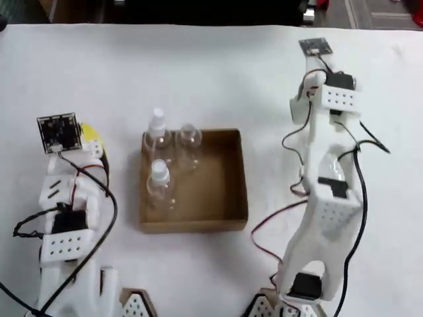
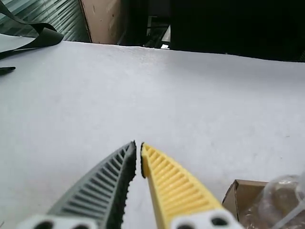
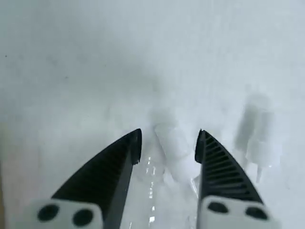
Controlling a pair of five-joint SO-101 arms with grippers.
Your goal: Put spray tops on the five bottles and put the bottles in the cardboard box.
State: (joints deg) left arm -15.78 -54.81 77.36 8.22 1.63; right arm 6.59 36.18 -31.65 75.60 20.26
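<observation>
Bottle count in the cardboard box (image 1: 198, 226)?
— Three bottles (image 1: 160, 188) stand inside it, off to one side of the left gripper (image 2: 138, 149), which is clenched on nothing, its tips nearly touching.
— And the right gripper (image 3: 167, 138)?
— Released, its fingers spread either side of a fourth bottle (image 3: 171, 155) lying on the desk (image 3: 71, 57). Contact cannot be confirmed. A loose spray top (image 3: 257, 143) lies just beside that gripper, outside its fingers.
</observation>
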